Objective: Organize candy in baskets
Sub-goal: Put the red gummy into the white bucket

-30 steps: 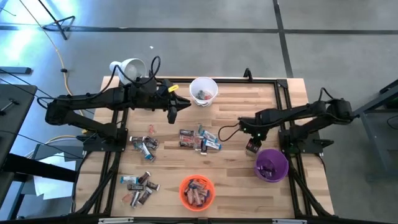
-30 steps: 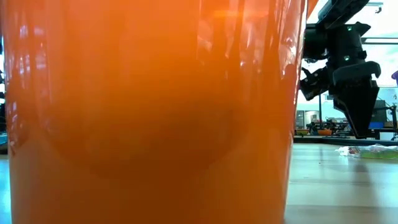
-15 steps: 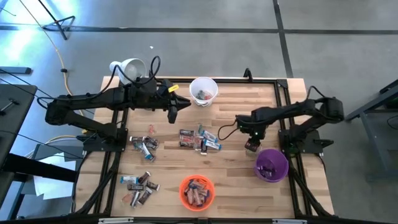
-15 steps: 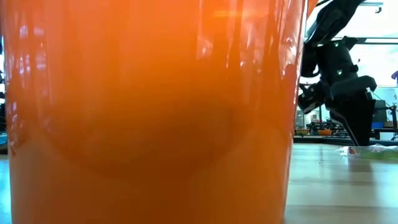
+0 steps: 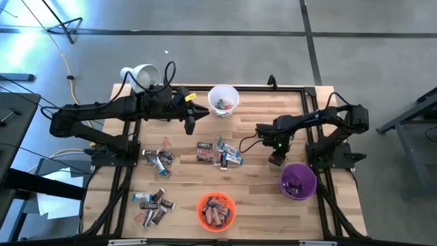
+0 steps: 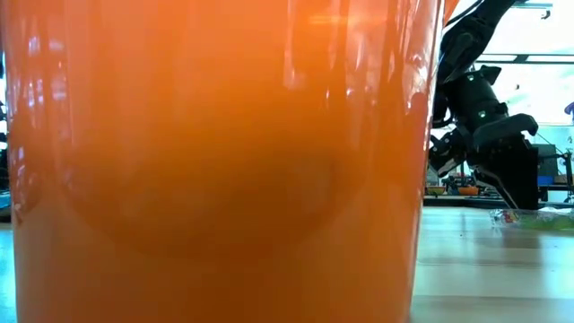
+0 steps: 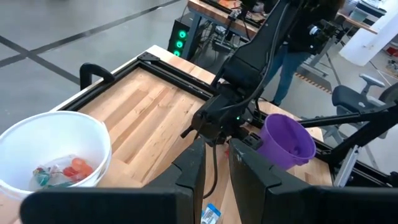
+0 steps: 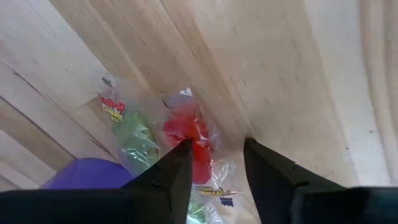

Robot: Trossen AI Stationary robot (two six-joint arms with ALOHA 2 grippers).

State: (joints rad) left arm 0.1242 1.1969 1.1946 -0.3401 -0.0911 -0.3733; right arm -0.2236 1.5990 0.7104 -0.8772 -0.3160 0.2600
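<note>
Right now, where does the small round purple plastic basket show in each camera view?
High view: purple basket, lower right, near the right gripper.
Low view: just a sliver at the right edge, upper part; the orange basket fills most of the picture.
Left wrist view: right of centre.
Right wrist view: lower-left edge.
Shared landmark: the right gripper beside it.

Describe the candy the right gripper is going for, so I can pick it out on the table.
Start at the purple basket on the table's right side. Just beside its rim, under the right gripper, lie a few clear-wrapped sweets. The target seems to be the red candy between the fingers, with a green one next to it; no other candy lies this near the purple basket.
</note>
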